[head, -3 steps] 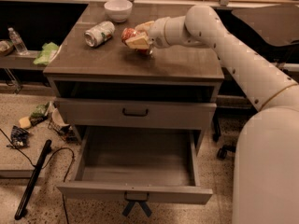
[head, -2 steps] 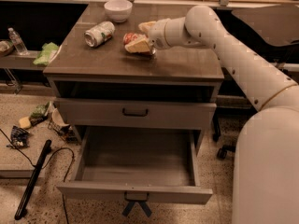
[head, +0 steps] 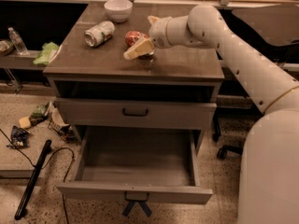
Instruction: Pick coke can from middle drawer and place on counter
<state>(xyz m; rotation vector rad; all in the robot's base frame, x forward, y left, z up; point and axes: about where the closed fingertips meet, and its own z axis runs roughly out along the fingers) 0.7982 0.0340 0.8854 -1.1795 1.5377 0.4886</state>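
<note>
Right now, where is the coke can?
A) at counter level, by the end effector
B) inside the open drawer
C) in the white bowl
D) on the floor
A: the coke can shows red over the counter, right at the end effector, just right of the silver can lying on its side.

The arm (head: 243,64) rises from the base (head: 271,171) at lower right and bends at a rounded elbow (head: 205,20) above the back right corner of the counter (head: 93,59). The wrist (head: 170,31) runs level toward the left. The gripper (head: 145,34) sits low over the counter's middle, nearer the back edge, its fingers (head: 138,49) spread apart.
</note>
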